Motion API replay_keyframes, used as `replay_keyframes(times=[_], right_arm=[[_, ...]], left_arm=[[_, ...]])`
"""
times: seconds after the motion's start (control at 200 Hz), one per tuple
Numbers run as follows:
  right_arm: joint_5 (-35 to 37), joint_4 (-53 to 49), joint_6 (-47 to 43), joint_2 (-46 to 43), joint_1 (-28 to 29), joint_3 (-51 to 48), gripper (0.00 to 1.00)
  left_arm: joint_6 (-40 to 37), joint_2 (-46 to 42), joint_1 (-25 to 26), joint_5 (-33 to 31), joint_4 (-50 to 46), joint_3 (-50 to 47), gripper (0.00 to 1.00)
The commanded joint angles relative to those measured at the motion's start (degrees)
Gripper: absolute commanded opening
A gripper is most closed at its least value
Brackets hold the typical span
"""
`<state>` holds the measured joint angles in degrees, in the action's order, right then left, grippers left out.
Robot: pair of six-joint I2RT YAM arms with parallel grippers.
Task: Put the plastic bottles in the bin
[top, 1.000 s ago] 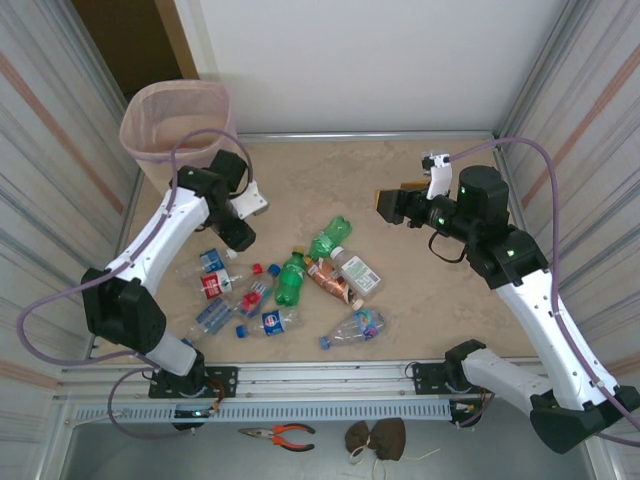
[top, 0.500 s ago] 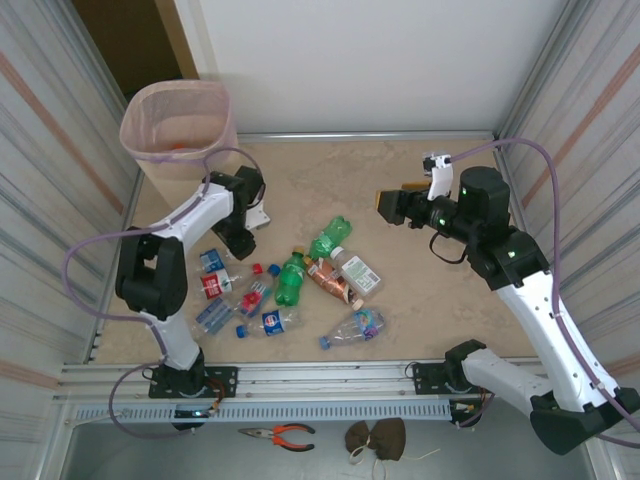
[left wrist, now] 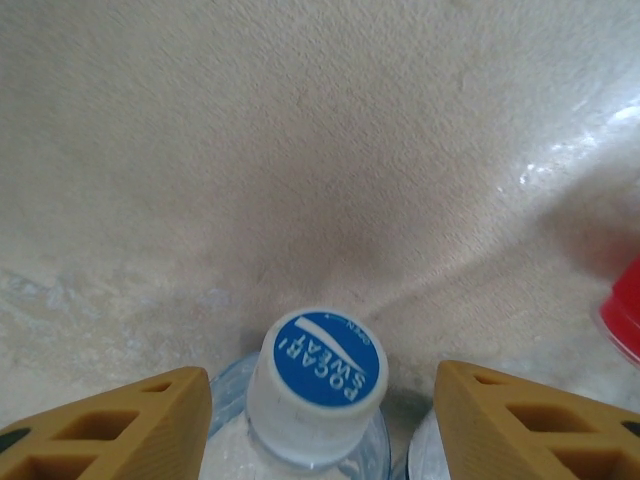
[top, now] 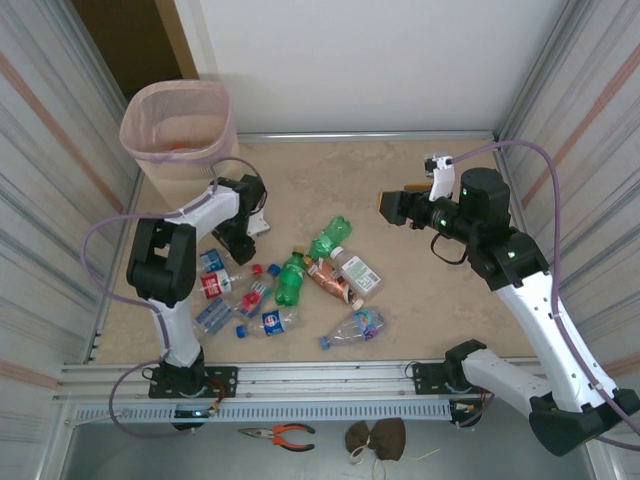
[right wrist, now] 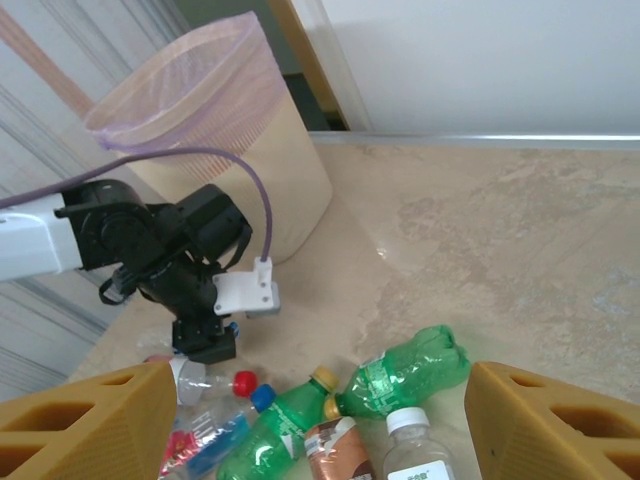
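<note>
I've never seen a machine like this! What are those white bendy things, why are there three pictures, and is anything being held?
They are two robot arms bolted to a table. The big picture looks down from above. The other two come from small cameras on each arm's wrist, so you see that arm's own orange fingers. On the table lie plastic bottles, and they belong in the pink bin at the far left. The left hand is down over a clear bottle with a blue cap, one finger on each side, not squeezing it yet. The right hand hangs open in the air, holding nothing.
</note>
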<state>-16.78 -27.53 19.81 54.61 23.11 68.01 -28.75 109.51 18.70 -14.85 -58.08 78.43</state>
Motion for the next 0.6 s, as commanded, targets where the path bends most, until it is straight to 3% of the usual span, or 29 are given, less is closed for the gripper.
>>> replay_keyframes(times=[0.0, 0.165, 0.596], right_arm=[[-1.1, -0.1, -1.5, -0.6, -0.5, -0.5, 0.75], [-1.1, -0.1, -1.6, -0.6, -0.7, -0.9, 0.75], [-1.2, -0.1, -1.6, -0.9, -1.1, -1.3, 0.75]], left_arm=[[-1.0, 1.0, -0.6, 0.0, 0.1, -0.5, 0.59], [-1.1, 2.6, -1.2, 0.2, 0.3, -0.1, 0.58], [-1.2, 3.0, -1.5, -1.6, 0.1, 0.9, 0.40]])
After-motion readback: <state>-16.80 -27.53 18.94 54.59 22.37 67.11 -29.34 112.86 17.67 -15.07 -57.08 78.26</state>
